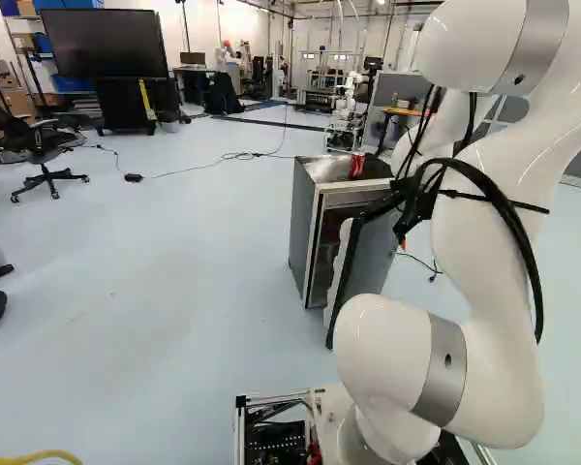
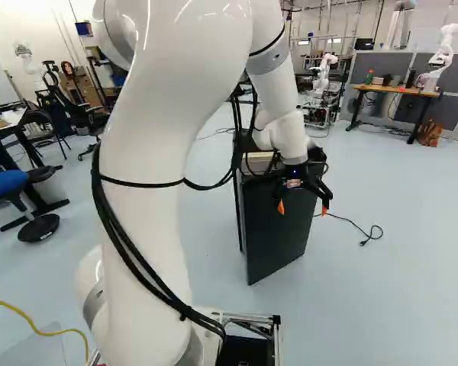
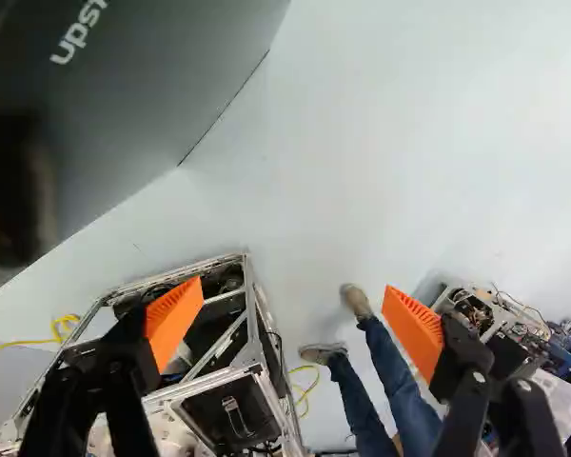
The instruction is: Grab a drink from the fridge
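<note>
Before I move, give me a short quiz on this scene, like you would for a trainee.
1. True or false: the gripper has its jaws shut on a drink.
2. Multiple choice: how does the fridge door stand against the fridge?
A) fully closed
B) swung open
C) taken off and lying flat on the floor
3. Fill in the blank: the pads on the jaws are coloured ____.

Key: 1. False, the jaws stand open with nothing gripped; 2. B; 3. orange.

White arm (image 1: 494, 368) — silver-banded, orange pads (image 3: 172, 319), dark-grey fridge door (image 2: 278, 229)
</note>
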Controlling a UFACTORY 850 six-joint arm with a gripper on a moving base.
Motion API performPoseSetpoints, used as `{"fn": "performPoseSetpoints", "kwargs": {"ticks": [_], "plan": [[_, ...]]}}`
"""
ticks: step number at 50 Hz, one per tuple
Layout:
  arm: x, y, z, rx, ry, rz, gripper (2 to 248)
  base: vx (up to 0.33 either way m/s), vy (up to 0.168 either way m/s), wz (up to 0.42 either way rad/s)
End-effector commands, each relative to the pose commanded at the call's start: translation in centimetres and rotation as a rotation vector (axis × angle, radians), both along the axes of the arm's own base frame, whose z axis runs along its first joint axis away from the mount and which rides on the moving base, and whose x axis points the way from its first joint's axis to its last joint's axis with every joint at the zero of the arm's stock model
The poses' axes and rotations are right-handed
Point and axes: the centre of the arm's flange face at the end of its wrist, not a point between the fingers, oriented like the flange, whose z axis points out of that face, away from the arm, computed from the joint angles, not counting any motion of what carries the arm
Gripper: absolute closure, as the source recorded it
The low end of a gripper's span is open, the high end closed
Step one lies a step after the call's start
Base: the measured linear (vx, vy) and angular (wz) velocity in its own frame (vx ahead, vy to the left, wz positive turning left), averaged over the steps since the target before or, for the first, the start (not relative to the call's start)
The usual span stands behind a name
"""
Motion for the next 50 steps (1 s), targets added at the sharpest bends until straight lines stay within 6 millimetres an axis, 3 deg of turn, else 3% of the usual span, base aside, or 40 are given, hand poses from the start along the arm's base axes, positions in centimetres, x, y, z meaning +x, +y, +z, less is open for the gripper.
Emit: {"fn": "performPoseSetpoints", "kwargs": {"ticks": [19, 50], "plan": [[-1.2, 2.3, 0.1, -0.046, -0.121, 0.110, 3, 0.000, 0.000, 0.000], [0.3, 7.9, 0.6, -0.088, -0.316, 0.335, 3, 0.000, 0.000, 0.000]]}}
